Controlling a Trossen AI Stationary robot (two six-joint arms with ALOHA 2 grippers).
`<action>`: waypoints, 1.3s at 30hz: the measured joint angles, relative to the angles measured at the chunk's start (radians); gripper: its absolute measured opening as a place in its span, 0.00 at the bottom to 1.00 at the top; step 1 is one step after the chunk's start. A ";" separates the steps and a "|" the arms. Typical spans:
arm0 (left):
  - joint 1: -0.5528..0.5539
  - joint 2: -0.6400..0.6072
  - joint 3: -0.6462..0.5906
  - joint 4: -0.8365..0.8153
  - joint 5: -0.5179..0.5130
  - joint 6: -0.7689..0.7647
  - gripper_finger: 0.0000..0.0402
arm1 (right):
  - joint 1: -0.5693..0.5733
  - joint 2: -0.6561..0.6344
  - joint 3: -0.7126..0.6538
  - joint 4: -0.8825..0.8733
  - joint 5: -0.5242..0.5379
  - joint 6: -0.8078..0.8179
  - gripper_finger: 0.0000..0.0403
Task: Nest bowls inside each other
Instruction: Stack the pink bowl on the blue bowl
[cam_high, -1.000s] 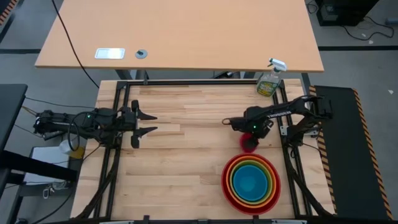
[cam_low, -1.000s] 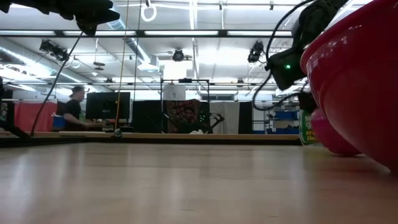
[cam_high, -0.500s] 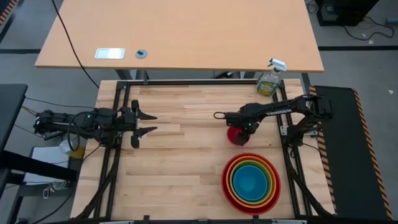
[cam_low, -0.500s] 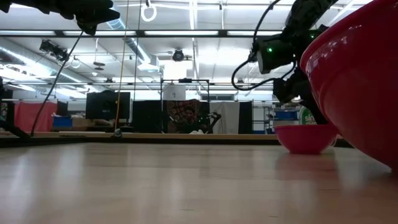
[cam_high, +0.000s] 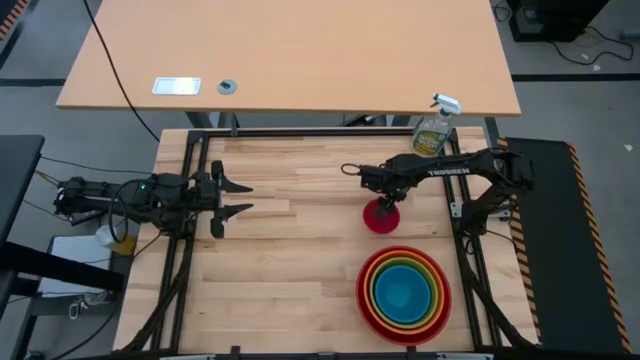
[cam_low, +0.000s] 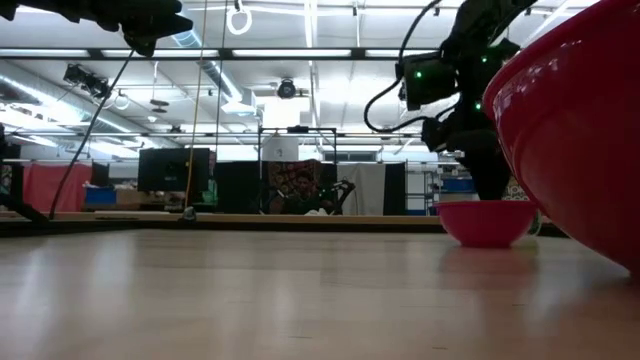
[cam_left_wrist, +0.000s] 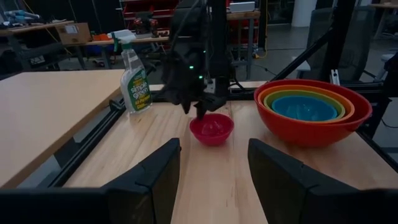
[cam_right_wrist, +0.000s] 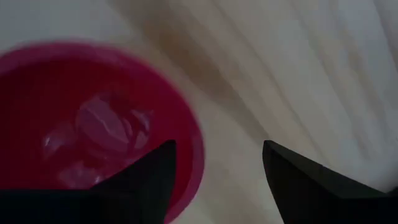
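Observation:
The small pink bowl (cam_high: 378, 218) stands upright on its base on the table, left of and beyond the stack. The stack is a red bowl (cam_high: 362, 290) holding orange, green and blue bowls (cam_high: 404, 292), near the right front. My right gripper (cam_high: 386, 206) points down over the pink bowl's far right rim (cam_right_wrist: 196, 155). It is open, with one finger above the bowl's inside and the other outside it. My left gripper (cam_high: 240, 198) waits open above the table's left side. My right gripper stands astride the pink bowl's rim (cam_right_wrist: 198, 163), fingers pointing down from above. I cannot tell whether either finger touches the bowl. The bowl rests on the table.
A green spray bottle (cam_high: 433, 130) stands at the table's far right corner. Black frame rails run along the table's edges (cam_high: 190, 180). Bare wood lies between the two grippers and in front of the left one.
My right gripper has gone toward the table's left and far edges, has risen a little and has tipped to point straighter down. The pink bowl went with it from beside the stack, and from tilted it has come to stand upright on its base.

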 joint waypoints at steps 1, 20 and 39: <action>0.000 0.000 0.000 0.000 0.000 0.000 0.48 | -0.012 0.000 -0.004 0.015 0.000 -0.010 0.61; 0.000 0.000 0.000 -0.001 0.000 0.001 0.48 | -0.028 -0.008 -0.111 0.172 -0.016 -0.045 0.10; 0.000 -0.001 0.000 -0.018 0.000 -0.008 0.48 | 0.223 -0.020 0.305 -0.041 -0.256 -0.051 0.08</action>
